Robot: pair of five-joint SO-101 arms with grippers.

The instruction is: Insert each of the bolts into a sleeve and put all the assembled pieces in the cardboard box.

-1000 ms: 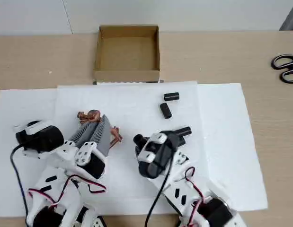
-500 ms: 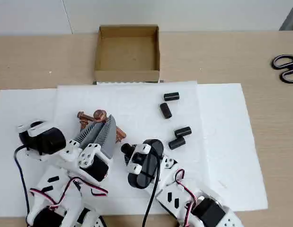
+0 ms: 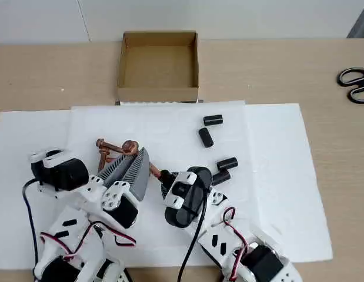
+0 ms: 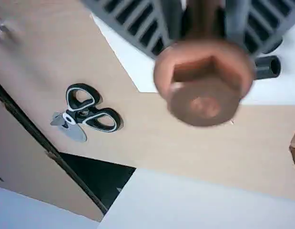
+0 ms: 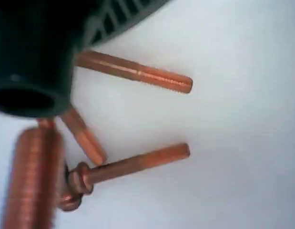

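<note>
A copper bolt [image 3: 130,146] is clamped crosswise between the grey ribbed fingers [image 4: 133,24] of the left gripper [image 3: 139,157], which are closed on its shank just behind the hexagonal head. The head juts out on one side of the fingers and the threaded end on the other. A black sleeve [image 3: 166,175] is gripped in the closed right gripper [image 3: 172,181]. The bolt's threaded end is seen near the sleeve's open mouth, not inside it. Three loose bolts [image 5: 133,71] are spread on the white sheet [image 3: 276,153] beside the left gripper. Four spare sleeves [image 3: 213,120] lie between the right gripper and the cardboard box [image 3: 158,93]. Scissors [image 3: 355,82] lie well apart on the table [image 3: 276,70].
</note>
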